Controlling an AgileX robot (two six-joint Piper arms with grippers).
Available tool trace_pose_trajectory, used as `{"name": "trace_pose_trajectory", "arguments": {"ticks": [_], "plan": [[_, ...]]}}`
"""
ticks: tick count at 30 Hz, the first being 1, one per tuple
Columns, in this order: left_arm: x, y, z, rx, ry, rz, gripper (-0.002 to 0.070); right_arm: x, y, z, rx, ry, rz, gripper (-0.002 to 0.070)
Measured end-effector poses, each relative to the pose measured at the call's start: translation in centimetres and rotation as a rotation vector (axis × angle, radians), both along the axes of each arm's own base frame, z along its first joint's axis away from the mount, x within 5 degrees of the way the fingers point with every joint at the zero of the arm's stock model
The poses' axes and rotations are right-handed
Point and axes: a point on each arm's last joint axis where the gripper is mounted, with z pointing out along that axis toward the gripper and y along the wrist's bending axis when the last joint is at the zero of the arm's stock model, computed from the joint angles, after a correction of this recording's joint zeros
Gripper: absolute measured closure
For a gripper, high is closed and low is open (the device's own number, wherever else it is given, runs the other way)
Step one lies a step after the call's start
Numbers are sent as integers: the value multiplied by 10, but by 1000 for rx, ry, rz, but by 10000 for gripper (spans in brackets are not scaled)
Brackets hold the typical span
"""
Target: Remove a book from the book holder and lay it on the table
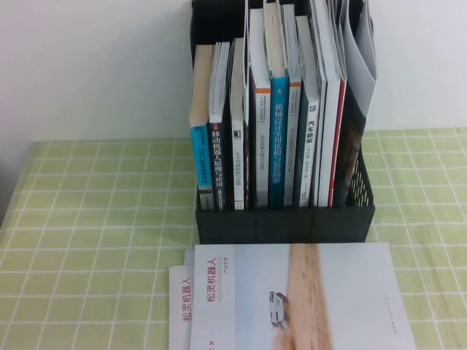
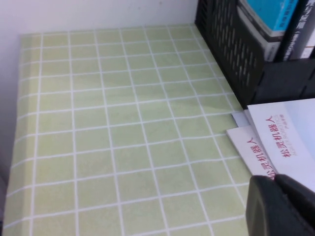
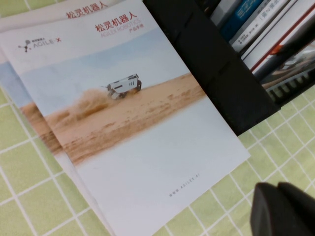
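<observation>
Book point(image 1: 306, 299) is flat on the table point(image 1: 95, 219), cover up, just in front of the holder point(image 1: 284, 222), its far edge touching or nearly touching the low front wall. It sits on a second look-alike brochure point(image 1: 181, 306) that sticks out on the robot's left. Task looks essentially done.

Grippers: neither shows in the high view. Right gripper point(image 3: 285, 209) hangs high over the cloth, fingers closed, holding nothing. Left gripper point(image 2: 283, 206) is high over the cloth; fingers look together and empty, but only the dark tips show, so I can't tell for sure.

Risks from here, my read:
- Both grippers are well above the thin floppy paper. A low sideways retract could catch a corner and drag or curl the book, or slide it off the one beneath.
- Glossy cover on glossy cover: a light nudge would probably shift the top one.
- Right gripper is well away from the holder's front corner, but lifting toward the rack could still clip it and jolt the upright books point(image 1: 277, 146).
- A grey sheet point(image 1: 361, 51) leans out of the holder's right end; a bump might tip it out.

Safest exit is straight up, then back.
</observation>
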Motion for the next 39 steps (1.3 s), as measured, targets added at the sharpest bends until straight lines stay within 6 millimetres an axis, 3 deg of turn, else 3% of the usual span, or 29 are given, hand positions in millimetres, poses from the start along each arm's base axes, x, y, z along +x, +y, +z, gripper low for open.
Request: {"name": "trace_pose_trajectory", "arguments": {"ticks": [6, 10, 15, 18, 22, 39], "plan": [[-7, 7, -4, 25, -66, 65, 677, 0, 0, 0, 0, 0, 0, 678], [-8, 8, -18, -2, -203, 108, 677, 0, 0, 0, 0, 0, 0, 678], [6, 5, -52, -18, -330, 152, 677, 0, 0, 0, 0, 0, 0, 678], [12, 5, -80, -48, -303, 190, 678, 0, 0, 0, 0, 0, 0, 678], [12, 7, -94, -114, -206, 253, 678, 0, 0, 0, -1, 1, -1, 678], [10, 8, -100, -138, -128, 286, 678, 0, 0, 0, -2, 1, -2, 678]]}}
